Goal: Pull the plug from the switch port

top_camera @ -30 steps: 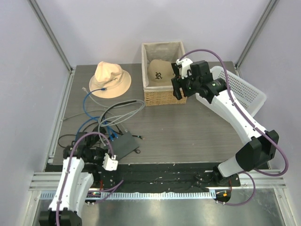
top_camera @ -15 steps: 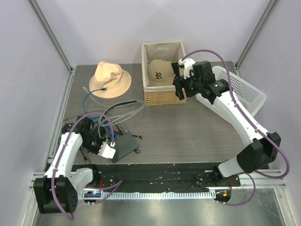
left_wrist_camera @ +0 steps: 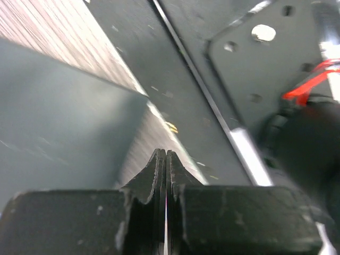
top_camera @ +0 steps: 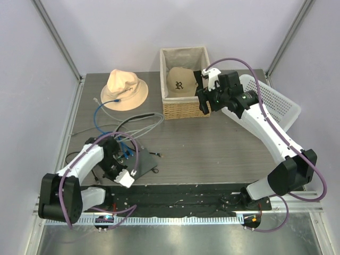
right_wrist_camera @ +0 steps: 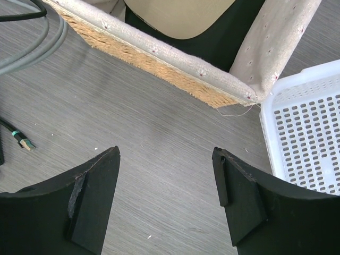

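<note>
The switch is a flat dark-grey box at the near left of the table, with blue cables plugged into its far-left edge. My left gripper is shut and empty, held low at the switch's near-left corner. In the left wrist view the shut fingertips point at the table beside the switch's grey side. The sockets and plugs do not show there. My right gripper is open and empty, above the table in front of the wicker basket.
A tangle of grey, black and blue cables runs back toward a tan bucket hat. The wicker basket holds a cap. A white plastic basket stands at the right. A loose plug lies on the table.
My left arm has turned at the switch's near-left corner, still shut. The right arm has barely moved.
</note>
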### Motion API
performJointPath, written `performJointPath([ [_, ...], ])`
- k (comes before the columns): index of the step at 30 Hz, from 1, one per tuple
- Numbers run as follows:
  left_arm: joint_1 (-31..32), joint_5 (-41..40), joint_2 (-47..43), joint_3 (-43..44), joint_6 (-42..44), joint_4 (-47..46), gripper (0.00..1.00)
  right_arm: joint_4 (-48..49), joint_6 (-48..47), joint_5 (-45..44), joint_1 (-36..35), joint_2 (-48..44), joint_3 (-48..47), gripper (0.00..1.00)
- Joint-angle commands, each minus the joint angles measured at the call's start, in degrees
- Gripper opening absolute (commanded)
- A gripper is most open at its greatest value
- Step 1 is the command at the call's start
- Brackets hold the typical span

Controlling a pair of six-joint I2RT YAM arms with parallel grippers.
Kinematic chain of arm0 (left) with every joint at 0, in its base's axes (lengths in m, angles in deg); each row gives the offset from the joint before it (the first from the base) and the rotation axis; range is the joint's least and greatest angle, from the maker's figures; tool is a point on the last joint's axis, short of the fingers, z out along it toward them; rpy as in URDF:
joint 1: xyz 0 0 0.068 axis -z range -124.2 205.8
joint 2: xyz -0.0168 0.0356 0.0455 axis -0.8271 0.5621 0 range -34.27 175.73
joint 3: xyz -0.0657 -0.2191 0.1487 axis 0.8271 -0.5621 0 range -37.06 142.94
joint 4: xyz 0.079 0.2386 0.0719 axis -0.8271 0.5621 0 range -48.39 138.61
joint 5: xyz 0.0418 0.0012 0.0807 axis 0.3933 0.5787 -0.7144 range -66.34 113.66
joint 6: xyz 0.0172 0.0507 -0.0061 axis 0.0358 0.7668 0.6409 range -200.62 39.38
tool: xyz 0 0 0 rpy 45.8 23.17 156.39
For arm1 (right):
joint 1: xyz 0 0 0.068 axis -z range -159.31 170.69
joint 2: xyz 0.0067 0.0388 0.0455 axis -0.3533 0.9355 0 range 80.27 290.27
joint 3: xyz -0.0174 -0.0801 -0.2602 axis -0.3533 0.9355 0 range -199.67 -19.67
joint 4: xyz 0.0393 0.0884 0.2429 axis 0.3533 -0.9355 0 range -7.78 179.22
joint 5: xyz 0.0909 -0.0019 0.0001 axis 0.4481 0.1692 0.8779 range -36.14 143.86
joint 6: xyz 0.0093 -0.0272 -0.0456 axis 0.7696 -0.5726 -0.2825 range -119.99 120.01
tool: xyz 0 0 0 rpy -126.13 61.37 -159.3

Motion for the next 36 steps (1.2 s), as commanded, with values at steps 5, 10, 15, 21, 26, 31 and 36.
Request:
performJointPath([
  [5, 12.0, 12.8, 2.3, -3.6, 4.8, -23.8, 0.0, 2.9, -1.0, -1.3, 0.5, -3.1, 2.0, 0.78],
  [10, 23.0, 13.2, 10.5, -2.3, -9.8, -46.6, 0.0, 2.9, -0.5, -1.6, 1.3, -4.6, 4.1, 0.78],
  [15, 36.4, 8.5, 25.3, 9.0, -32.6, -60.2, 0.0, 2.3, -0.8, -2.0, 2.1, -5.8, 6.1, 0.78],
  [21, 46.4, 1.6, 37.6, 25.8, -51.6, -66.9, 0.02, 2.4, -1.5, -2.4, 2.7, -7.3, 7.8, 0.78],
  [26, 47.6, 0.6, 30.0, 24.6, -62.7, -67.3, 0.07, 2.3, -2.2, -2.4, 3.2, -9.5, 8.9, 0.78],
  [31, 46.4, -5.1, 18.5, 22.8, -72.8, -61.6, 0.14, 2.1, -2.4, -0.5, 3.2, -12.1, 13.0, 0.78],
  [36, 45.4, -9.4, 8.1, 25.6, -89.3, -54.7, 0.33, 0.8, -1.4, 2.1, 3.2, -12.4, 13.9, 0.78],
])
